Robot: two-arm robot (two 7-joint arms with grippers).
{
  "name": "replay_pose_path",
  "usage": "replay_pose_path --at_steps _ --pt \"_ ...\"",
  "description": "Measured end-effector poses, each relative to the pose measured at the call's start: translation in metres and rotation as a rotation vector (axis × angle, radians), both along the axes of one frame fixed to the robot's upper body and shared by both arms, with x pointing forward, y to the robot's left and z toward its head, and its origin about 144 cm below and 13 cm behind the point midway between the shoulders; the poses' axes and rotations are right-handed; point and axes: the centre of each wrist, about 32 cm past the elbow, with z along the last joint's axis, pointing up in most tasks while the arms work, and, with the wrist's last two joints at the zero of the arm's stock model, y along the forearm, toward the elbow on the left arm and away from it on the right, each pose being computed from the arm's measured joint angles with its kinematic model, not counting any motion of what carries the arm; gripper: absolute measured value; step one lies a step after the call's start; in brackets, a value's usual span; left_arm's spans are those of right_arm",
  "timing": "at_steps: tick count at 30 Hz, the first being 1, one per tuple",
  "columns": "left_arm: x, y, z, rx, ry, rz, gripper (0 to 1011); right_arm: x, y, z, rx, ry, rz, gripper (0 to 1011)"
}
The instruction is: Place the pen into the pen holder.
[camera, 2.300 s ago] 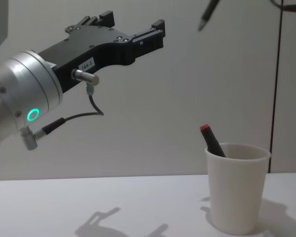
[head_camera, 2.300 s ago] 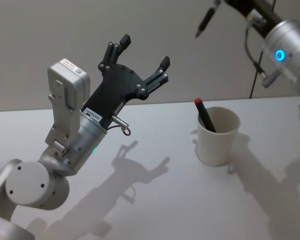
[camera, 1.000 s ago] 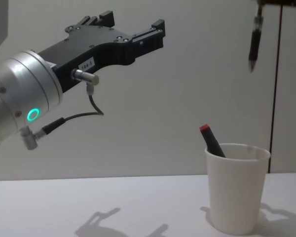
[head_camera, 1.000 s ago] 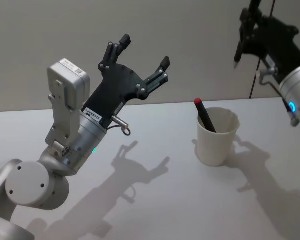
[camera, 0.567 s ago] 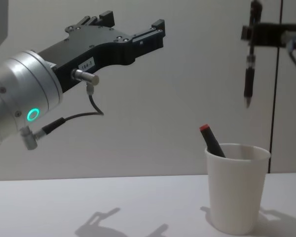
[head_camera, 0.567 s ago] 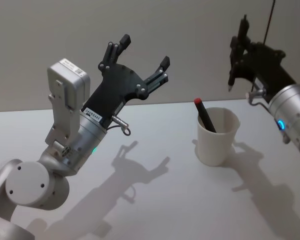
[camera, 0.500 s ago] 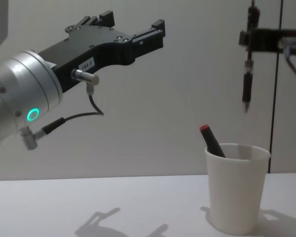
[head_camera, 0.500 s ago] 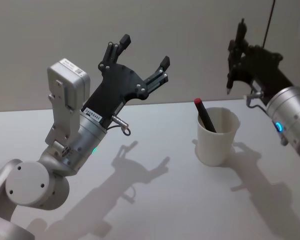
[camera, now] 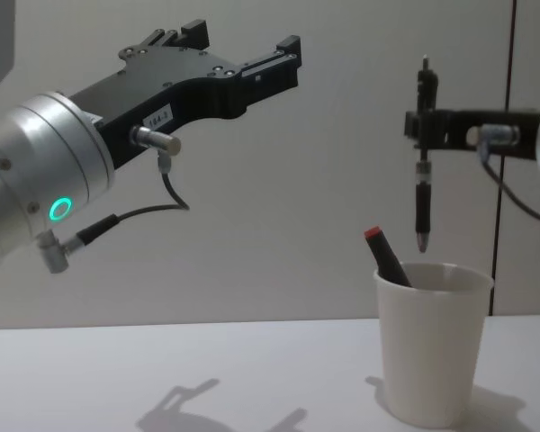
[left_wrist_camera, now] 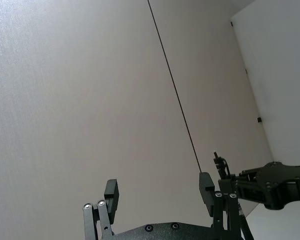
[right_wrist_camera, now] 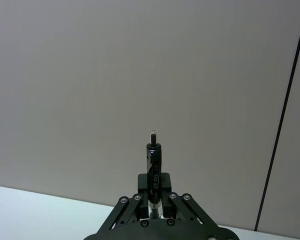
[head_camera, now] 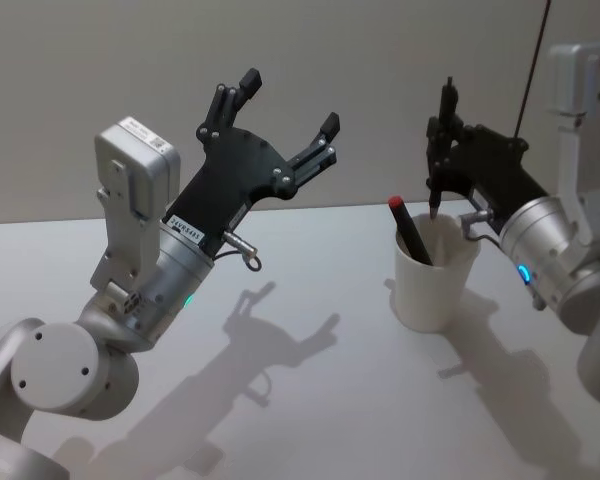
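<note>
While my right gripper (camera: pixel 422 123) pinches the slim black pen (camera: pixel 422 171) upright, tip down, the tip hangs just above the rim of the white tapered paper cup (camera: pixel 429 351) standing on the white table (head_camera: pixel 310 400) at the right. A red-capped black marker (camera: pixel 388 257) leans inside the cup. My left gripper (head_camera: pixel 285 115) is raised at the left, fingers spread wide and holding nothing.

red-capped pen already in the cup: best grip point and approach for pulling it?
Probably the exposed upper end, just below the red cap of the red-capped pen, coming from above along its lean. The rest sits inside the cup, and the right tool holds the black pen directly over the opening.
</note>
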Motion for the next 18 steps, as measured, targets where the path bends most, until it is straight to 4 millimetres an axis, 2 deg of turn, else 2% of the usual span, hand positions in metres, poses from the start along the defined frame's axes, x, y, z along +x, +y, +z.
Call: replay_pose_path --at_steps 18 --pt "0.000 0.000 0.000 0.000 0.000 0.000 1000 -0.004 0.005 -0.016 -0.036 0.070 -0.001 130"
